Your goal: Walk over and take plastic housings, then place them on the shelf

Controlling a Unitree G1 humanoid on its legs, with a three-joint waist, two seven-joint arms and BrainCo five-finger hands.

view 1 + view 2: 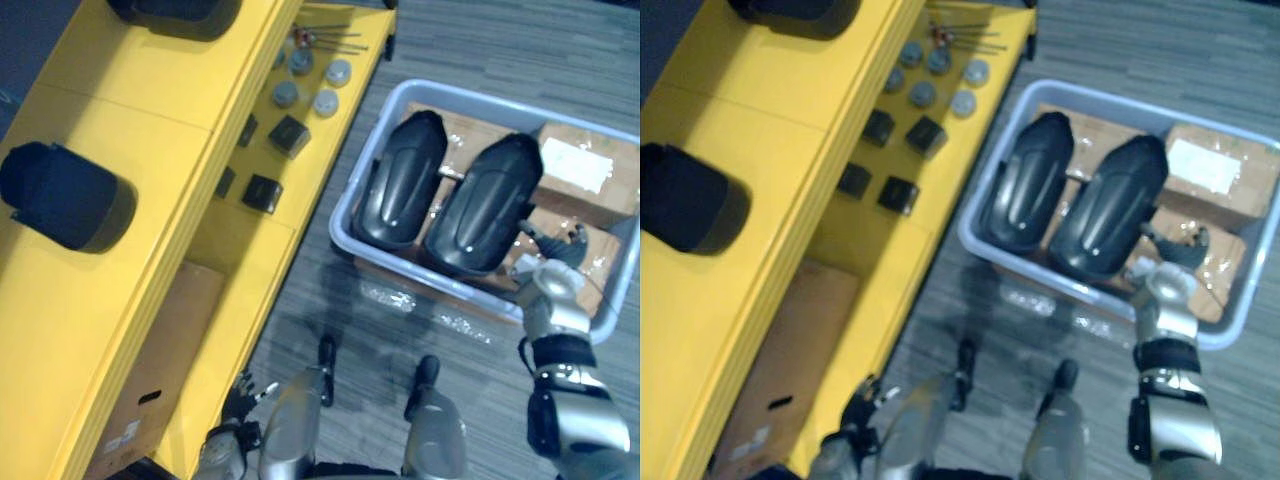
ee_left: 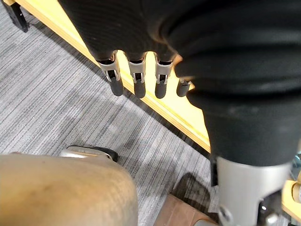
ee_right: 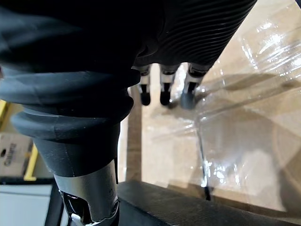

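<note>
Yellow shelf; glossy black plastic housings; pale blue-grey bin; brown cardboard boxes; grey, finely striped floor; black blocks; grey round caps.

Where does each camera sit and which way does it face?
Left eye view: on the head, looking down at the yellow shelf and the grey bin with two black housings; left hand lower left, right hand over the bin.
Right eye view: beside it, same scene, both hands.
Left wrist view: along the open left hand, at carpet and the shelf's edge.
Right wrist view: along the open right hand, at a wrapped cardboard box in the bin.
Shared: both eye views show that box under the right hand.
</note>
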